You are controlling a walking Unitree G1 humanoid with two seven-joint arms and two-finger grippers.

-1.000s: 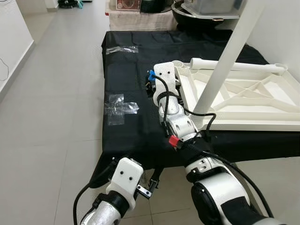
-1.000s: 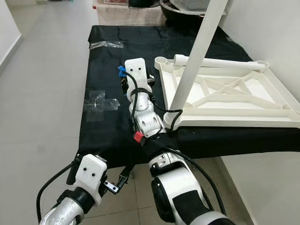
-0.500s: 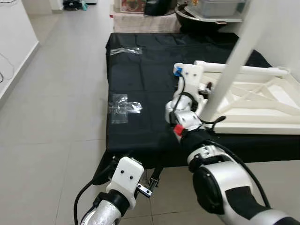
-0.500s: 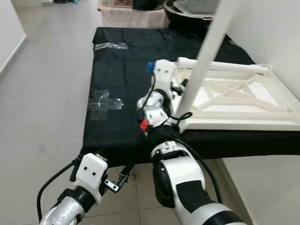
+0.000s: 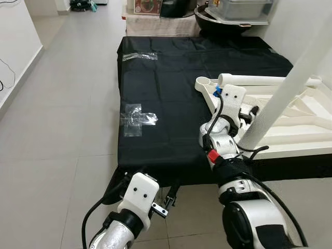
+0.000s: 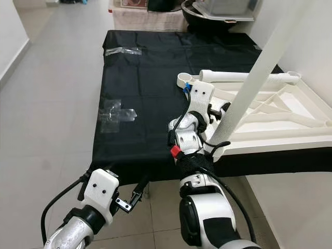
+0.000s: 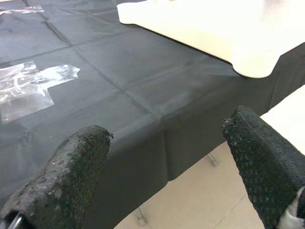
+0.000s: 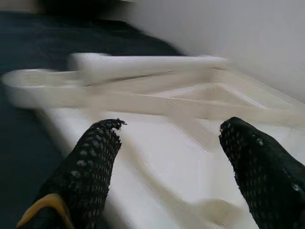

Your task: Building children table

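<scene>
Right end effector (image 8: 167,157) swinging right off black cloth (image 5: 155,88), now hovering over near-left part of upturned white tabletop (image 6: 290,111); fingers spread wide, grasping nothing. Likely lining up for leg work.

Tabletop lying underside up on right of black-covered worktop (image 5: 171,155): ribbed frame, round socket at far-left corner. One leg (image 6: 259,72) standing upright at near corner; loose leg (image 5: 259,80) lying along far edge.

Left end effector (image 7: 167,157) idling low near worktop's near edge, fingers apart, empty.

Even, bright daylight; head views sharp, right wrist view blurred, perhaps by motion; white tabletop (image 7: 224,28) overexposed.
</scene>
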